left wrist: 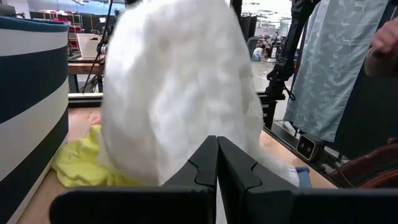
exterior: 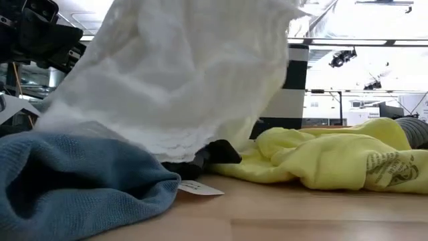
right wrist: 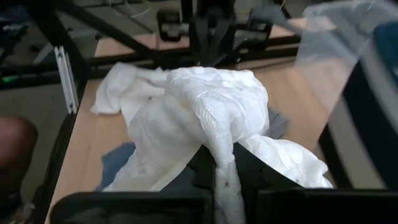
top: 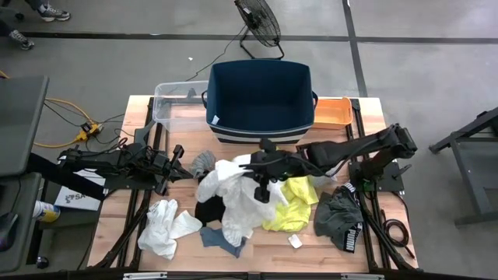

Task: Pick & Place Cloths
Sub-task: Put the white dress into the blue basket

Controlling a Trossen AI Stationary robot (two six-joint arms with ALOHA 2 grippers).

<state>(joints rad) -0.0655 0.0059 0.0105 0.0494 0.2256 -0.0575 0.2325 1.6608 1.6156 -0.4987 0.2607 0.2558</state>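
Observation:
My right gripper point(top: 261, 190) reaches in from the table's right over the middle of the pile and is shut on the white lace fabric point(top: 232, 196). The low view shows the fabric point(exterior: 180, 73) raised, its lower edge by a black sock point(exterior: 217, 152). The neon yellow shirt point(top: 294, 204) lies right of it and the dark grey shorts point(top: 339, 219) farther right. White socks point(top: 165, 227), a blue sock point(top: 222, 239) and a grey sock point(top: 204, 162) lie on the table. My left gripper point(top: 184, 165) waits shut at the left, beside the grey sock. My right gripper pinches a bunched, twisted strand of the white lace fabric point(right wrist: 222, 163) between its two fingers, coming from above and slanting from the table's right. Most of the fabric is gathered up under the fingers; its lower edge point(exterior: 175, 148) still rests on the pile.
The navy tub point(top: 261, 97) stands at the table's far edge, with a clear plastic bin point(top: 173, 103) to its left and a small orange tray point(top: 333, 113) to its right. A fan point(top: 258, 23) stands on the floor beyond. A white tag point(top: 295, 241) lies near the front edge.

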